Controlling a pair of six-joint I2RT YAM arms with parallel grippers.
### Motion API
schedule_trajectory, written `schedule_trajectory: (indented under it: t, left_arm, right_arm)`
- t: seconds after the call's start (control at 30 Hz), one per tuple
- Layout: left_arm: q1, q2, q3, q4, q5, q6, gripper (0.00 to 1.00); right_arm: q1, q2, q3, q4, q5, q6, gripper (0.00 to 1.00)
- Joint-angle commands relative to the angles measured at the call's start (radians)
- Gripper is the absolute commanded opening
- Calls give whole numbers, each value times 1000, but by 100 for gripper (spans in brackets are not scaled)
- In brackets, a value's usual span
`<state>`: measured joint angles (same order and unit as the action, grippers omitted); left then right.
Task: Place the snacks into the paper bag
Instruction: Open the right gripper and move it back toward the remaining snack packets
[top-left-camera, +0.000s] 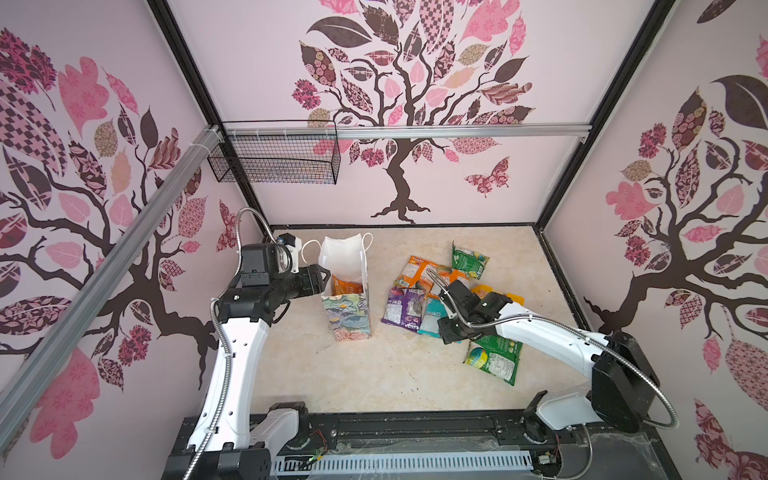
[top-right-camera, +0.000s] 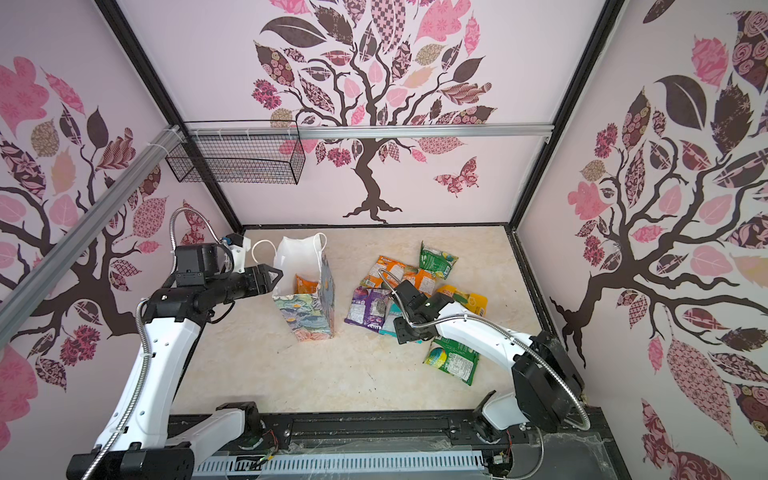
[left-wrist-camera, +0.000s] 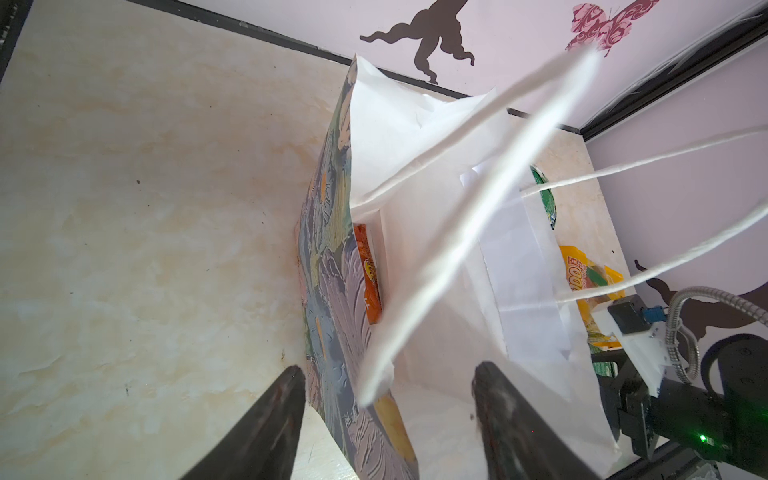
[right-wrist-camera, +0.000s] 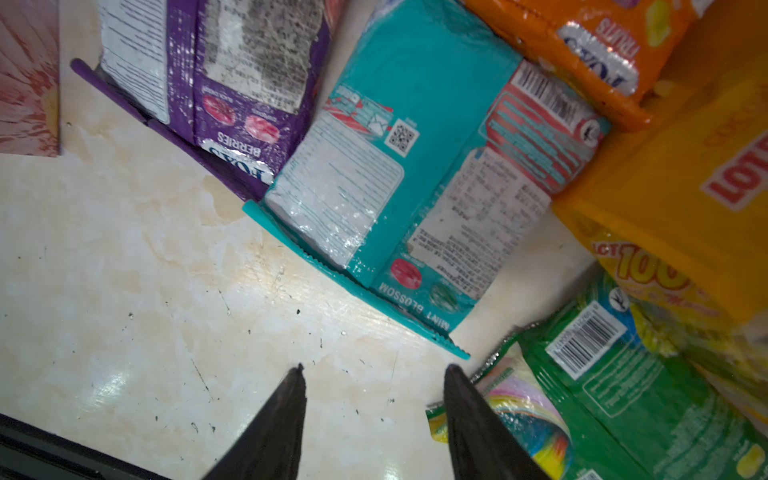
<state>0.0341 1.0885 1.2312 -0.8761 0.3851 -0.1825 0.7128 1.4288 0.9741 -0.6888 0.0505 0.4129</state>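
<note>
Left tool (left-wrist-camera: 389, 368) astride floral, white-lined paper bag (left-wrist-camera: 332, 299)

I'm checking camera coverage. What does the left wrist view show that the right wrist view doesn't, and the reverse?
Only the left wrist view: the white inside of the bag, its cord handles, an orange packet standing in it, and the open left gripper with the bag's printed wall between its jaws. Only the right wrist view: the purple packet and teal packet lying side by side, and the open right gripper over the table, holding nothing. Both: the table and the yellow packet.
</note>
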Motion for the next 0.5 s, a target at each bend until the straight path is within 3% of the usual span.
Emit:
schedule_trajectory:
  t: [0.0, 0.07, 0.47]
  left_arm:
    - [-1, -15, -2, 6, -11, 22, 69]
    - [-2, -20, -8, 12, 3, 19, 70]
    - [-1, -40, -25, 9, 4, 20, 71]
  right_arm:
    - [1, -61, -34, -80, 38, 74, 61]
    - [2, -85, -60, -82, 45, 105, 65]
    - [-9, -130, -154, -109, 96, 234, 69]
